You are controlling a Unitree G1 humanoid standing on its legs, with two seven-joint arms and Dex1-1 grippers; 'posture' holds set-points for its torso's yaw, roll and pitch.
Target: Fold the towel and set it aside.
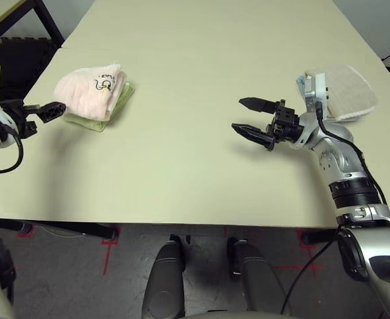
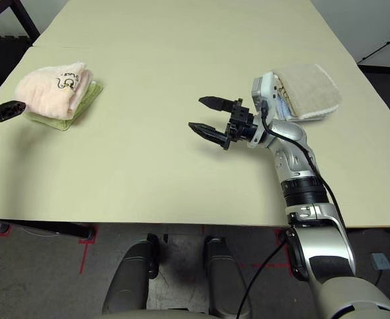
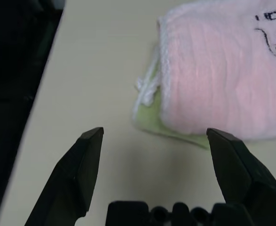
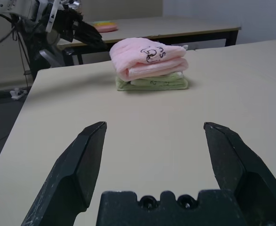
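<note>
Table (image 1: 195, 166): pink towel (image 1: 88, 93) folded, dark drawing.

Even overhead light, soft shadows on our table (image 1: 181, 80)

We see no glare on the matte top; faint shadows lie under the right gripper (image 1: 253, 117) and the pink towel (image 1: 88, 93). Our left wrist view is soft, the towel blurred; floor and left edge go dark.
</note>
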